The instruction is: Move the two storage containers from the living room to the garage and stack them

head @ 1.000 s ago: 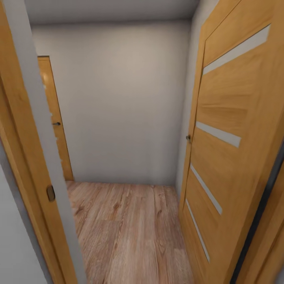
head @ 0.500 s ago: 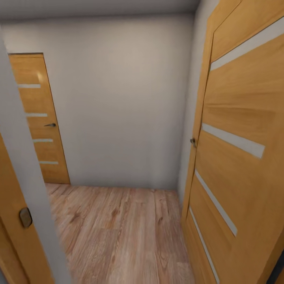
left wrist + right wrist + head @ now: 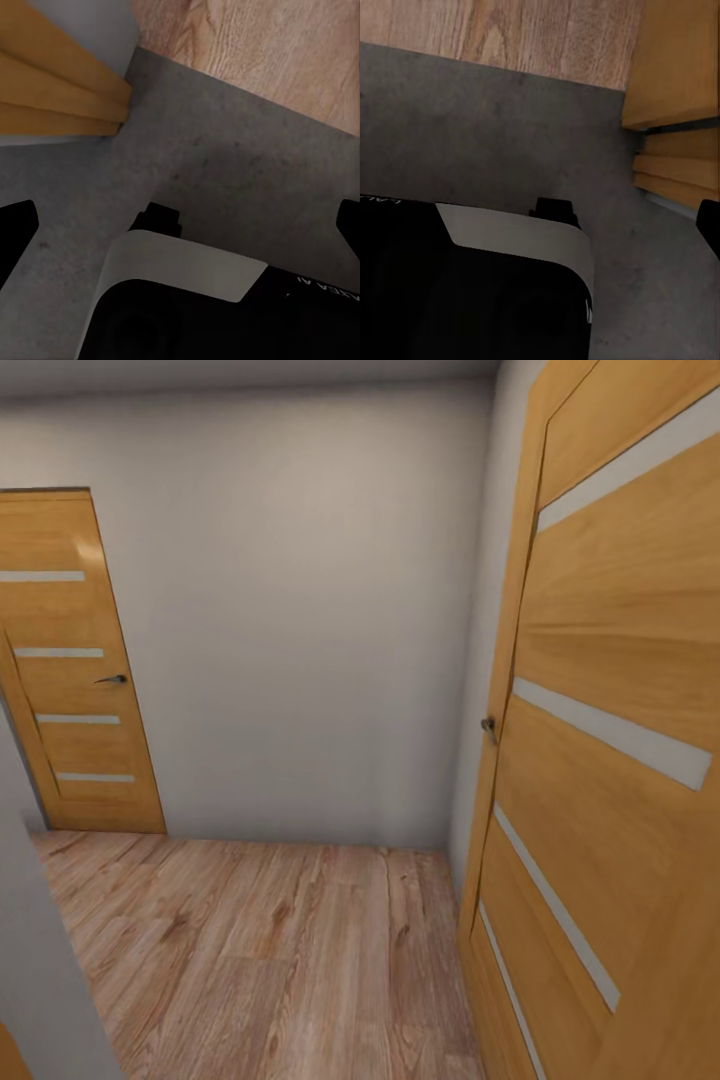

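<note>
From the head camera I look into a narrow hallway. At far left, in the lower corner, a pale grey door-frame edge (image 3: 45, 960) cuts across. Beside it, on the left of the back wall, stands a closed orange wooden door (image 3: 70, 660) with four thin pale strips and a small dark lever handle (image 3: 112, 680). The plain white-grey wall (image 3: 300, 610) fills the middle, and the light wood plank floor (image 3: 260, 950) runs from it toward me. On the right a second orange door (image 3: 610, 690) with the same pale strips stands close to the camera, with a small knob (image 3: 488, 726) at its inner edge.

In the left wrist view, the left end effector (image 3: 180, 225) shows its two dark fingertips at opposite edges of the picture, wide apart with nothing between them (just floor beyond). Under it lies dark grey concrete floor (image 3: 225, 157) meeting the wood planks along a straight seam, with orange door-frame moulding (image 3: 52, 90) at one corner and the robot's black-and-white base (image 3: 187, 300) nearer the camera.

In the right wrist view, one dark fingertip of the right end effector (image 3: 709, 225) shows at the picture's edge; I cannot tell how wide it is parted. It hangs over the same concrete, near orange frame moulding (image 3: 675, 150).

No storage container appears in my views.
</note>
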Available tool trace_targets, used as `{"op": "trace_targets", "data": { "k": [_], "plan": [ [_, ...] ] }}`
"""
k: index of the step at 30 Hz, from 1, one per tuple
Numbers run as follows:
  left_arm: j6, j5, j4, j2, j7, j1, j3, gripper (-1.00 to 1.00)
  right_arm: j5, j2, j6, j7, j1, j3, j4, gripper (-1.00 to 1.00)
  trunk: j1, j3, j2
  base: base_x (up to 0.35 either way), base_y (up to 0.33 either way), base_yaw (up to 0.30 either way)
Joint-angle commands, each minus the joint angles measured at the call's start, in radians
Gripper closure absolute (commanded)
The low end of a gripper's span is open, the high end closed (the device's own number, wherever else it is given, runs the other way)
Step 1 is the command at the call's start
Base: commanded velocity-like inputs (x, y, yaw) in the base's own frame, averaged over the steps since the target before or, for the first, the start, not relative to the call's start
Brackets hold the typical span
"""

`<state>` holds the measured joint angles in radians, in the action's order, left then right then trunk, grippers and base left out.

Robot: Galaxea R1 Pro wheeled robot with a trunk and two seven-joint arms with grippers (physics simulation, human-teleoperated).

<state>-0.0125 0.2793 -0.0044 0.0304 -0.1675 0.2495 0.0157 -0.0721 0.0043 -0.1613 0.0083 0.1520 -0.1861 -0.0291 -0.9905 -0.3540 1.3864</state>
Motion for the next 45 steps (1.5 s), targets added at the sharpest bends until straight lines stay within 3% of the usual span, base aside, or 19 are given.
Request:
{"op": "trace_targets", "data": {
  "k": [1, 9, 37, 45],
  "plan": [
    [-0.001, 0.004, 0.0, 0.0, -0.003, 0.0, 0.001, -1.0, -0.008, 0.0, -0.006, 0.001, 0.001, -0.007, -0.003, -1.0, 0.0, -0.001, 0.001, 0.027, -0.017, 0.0],
    [-0.001, 0.006, 0.0, -0.001, -0.003, 0.0, 0.001, -1.0, -0.008, 0.0, -0.006, 0.0, 0.001, -0.007, -0.003, -1.0, 0.0, -0.001, 0.001, 0.056, -0.003, 0.0],
    [-0.001, 0.006, 0.0, -0.002, -0.003, 0.0, 0.001, -1.0, -0.009, 0.0, -0.006, -0.001, 0.001, -0.007, -0.003, -1.0, 0.0, -0.001, 0.001, 0.312, 0.0, 0.0],
    [-0.001, 0.006, 0.0, -0.001, -0.003, 0.0, 0.0, -1.0, -0.009, 0.0, -0.006, -0.001, 0.001, -0.007, -0.003, -1.0, 0.0, -0.001, 0.001, 0.149, 0.0, 0.0]
  ]
}}
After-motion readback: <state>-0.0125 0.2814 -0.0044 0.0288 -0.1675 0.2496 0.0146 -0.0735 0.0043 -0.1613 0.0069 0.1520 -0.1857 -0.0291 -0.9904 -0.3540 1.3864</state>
